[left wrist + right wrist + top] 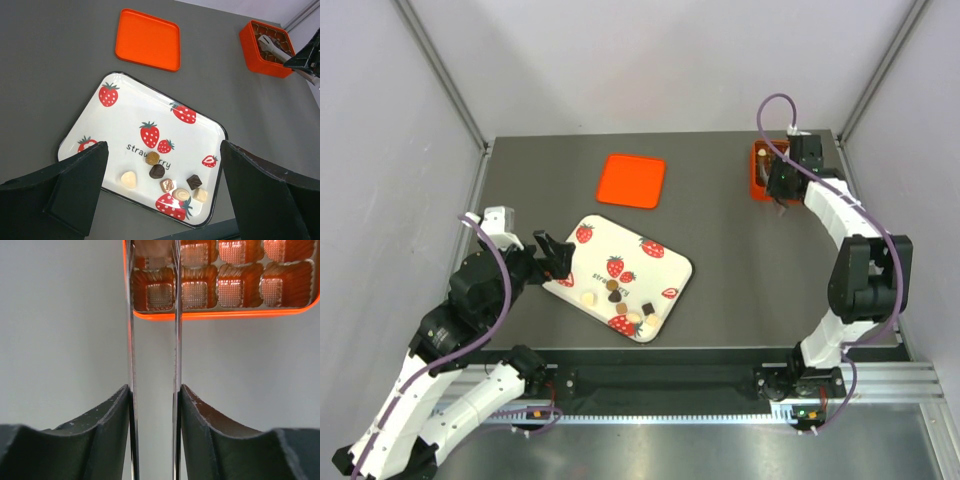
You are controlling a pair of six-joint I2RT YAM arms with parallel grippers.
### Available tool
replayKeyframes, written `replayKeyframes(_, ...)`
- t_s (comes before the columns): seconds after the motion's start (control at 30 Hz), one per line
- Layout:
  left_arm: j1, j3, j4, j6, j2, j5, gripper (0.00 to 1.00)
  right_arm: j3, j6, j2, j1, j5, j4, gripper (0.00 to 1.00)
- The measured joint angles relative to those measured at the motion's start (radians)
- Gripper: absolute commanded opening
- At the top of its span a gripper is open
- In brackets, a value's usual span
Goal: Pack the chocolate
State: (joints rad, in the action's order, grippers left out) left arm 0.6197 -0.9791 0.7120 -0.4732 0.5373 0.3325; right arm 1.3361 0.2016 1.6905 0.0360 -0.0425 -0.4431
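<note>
The left hand (556,257) is spread wide and empty, poised over one edge of a white strawberry-print tray (130,117). The chocolate (157,171), seven small loose pieces, is seen just ahead of this hand, framed between its two fingers and clustered close to the tray rim nearest it.

The right hand (778,178) is drawn narrow, its thin blades reaching over a corner cup of the orange box (225,314). Whether a piece is pinched at the tips cannot be told.

Risks, as judged: several pieces lie almost touching, so a neighbour could be knocked aside or pushed over the low rim by a broad finger. A tiny piece could also be missed or crushed.

Bare surface (60,75) is left open on both sides of the left hand. The orange lid (147,39) lies well beyond it, apart from the tray.
</note>
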Motion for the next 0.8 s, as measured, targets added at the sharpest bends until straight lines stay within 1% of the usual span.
replayKeyframes(0.23, 0.000, 0.001, 0.000, 0.000, 0.000, 0.002, 0.98, 0.015, -0.004, 0.043, 0.000, 0.003, -0.003, 0.46)
replayKeyframes(0.53, 0.000, 0.002, 0.000, 0.000, 0.000, 0.002, 0.98, 0.076, -0.018, 0.038, 0.000, -0.006, -0.037, 0.46)
replayKeyframes(0.7, 0.000, 0.004, 0.000, 0.000, 0.000, 0.002, 0.98, 0.079, -0.015, -0.030, 0.001, 0.008, -0.079, 0.46)
replayKeyframes(0.8, 0.000, 0.005, 0.000, 0.000, 0.003, 0.000, 0.98, 0.078, -0.014, -0.108, 0.016, 0.017, -0.090, 0.46)
